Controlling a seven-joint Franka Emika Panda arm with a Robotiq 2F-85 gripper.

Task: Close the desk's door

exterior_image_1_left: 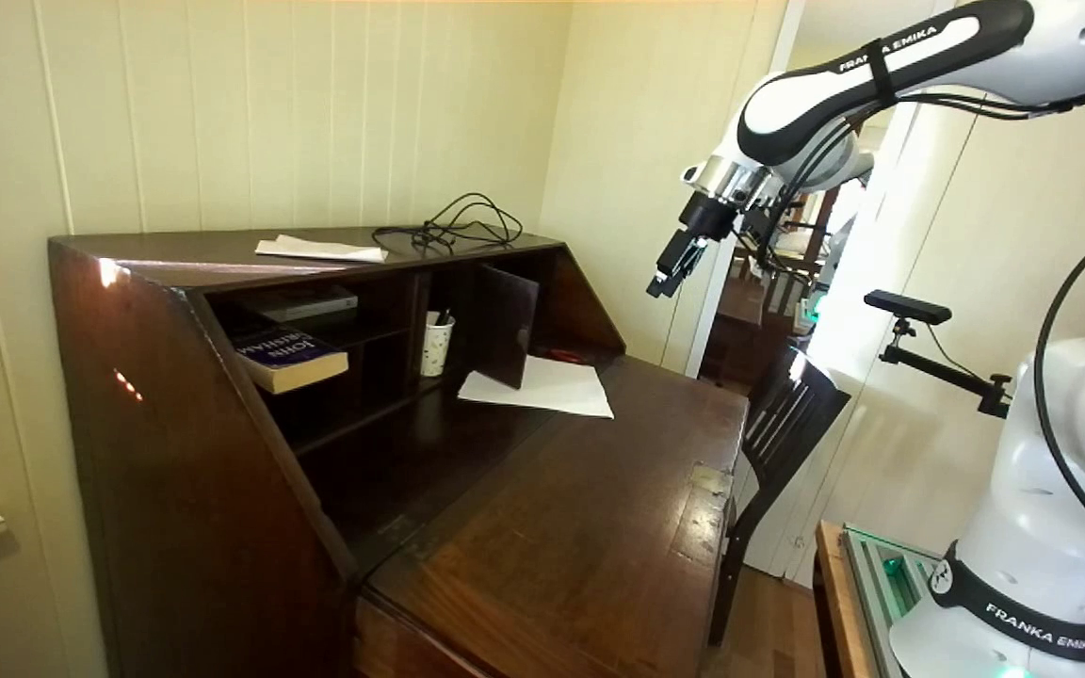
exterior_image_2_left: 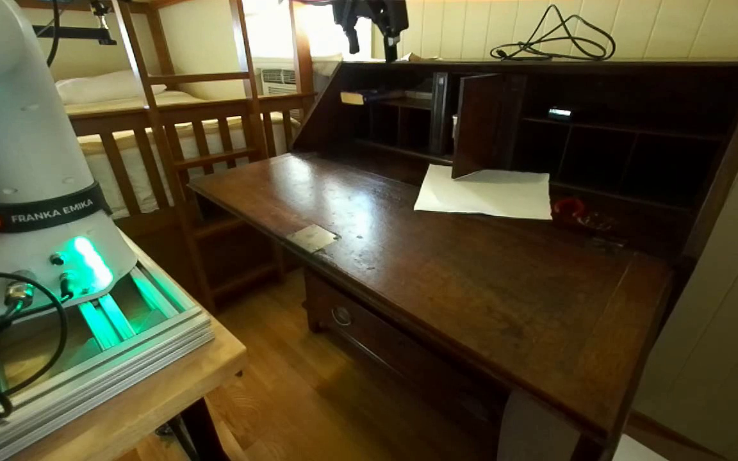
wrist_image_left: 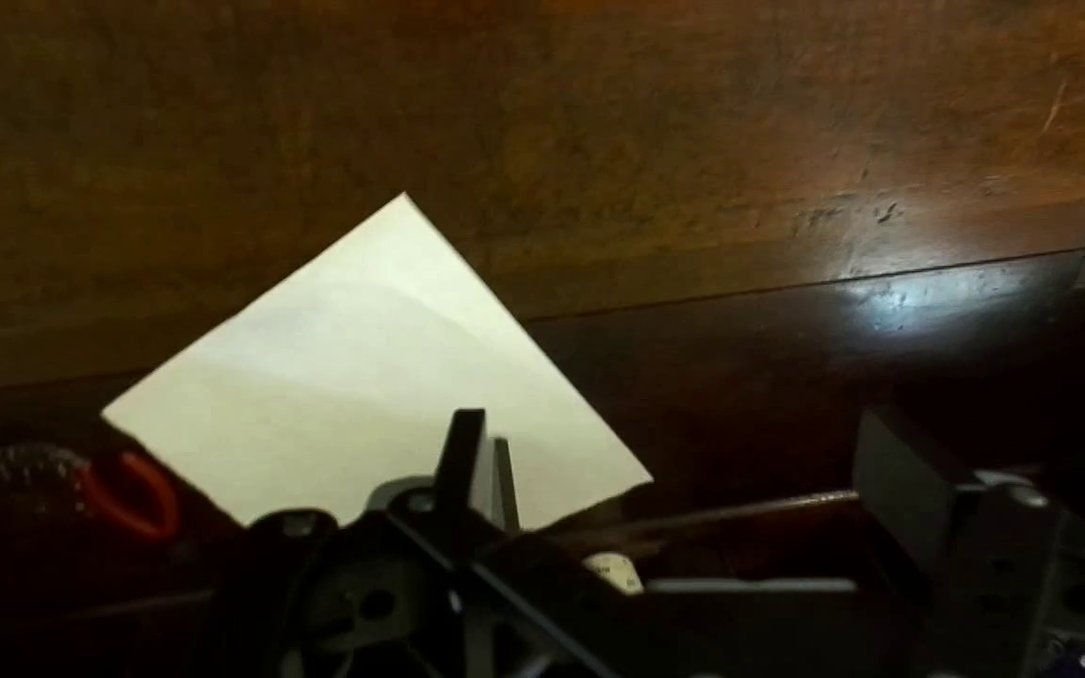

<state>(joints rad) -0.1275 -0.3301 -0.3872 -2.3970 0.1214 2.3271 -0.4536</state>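
The dark reddish-brown desk [exterior_image_1_left: 637, 395] shows in both exterior views [exterior_image_2_left: 471, 275], with its broad writing flap folded down. The door [exterior_image_1_left: 508, 325], a small upright dark panel, stands swung outward from the middle cubby; it also shows in an exterior view [exterior_image_2_left: 475, 125]. Its lower edge is over a white paper. My gripper [exterior_image_1_left: 663, 282] hangs in the air above the desk, apart from the door. In an exterior view [exterior_image_2_left: 372, 51] its fingers are apart. In the wrist view [wrist_image_left: 679, 438] the fingers are wide open with nothing between them. I cannot clearly make out the door there.
A white paper [exterior_image_2_left: 491, 195] lies under the door. A patterned cup [exterior_image_1_left: 437, 345] stands in the middle cubby. A book [exterior_image_1_left: 293, 358] sticks out of a shelf. Black cable [exterior_image_1_left: 458, 226] lies on the desk top. A red item [exterior_image_2_left: 569, 209] lies beside the paper. A chair [exterior_image_1_left: 792, 424] stands by the flap.
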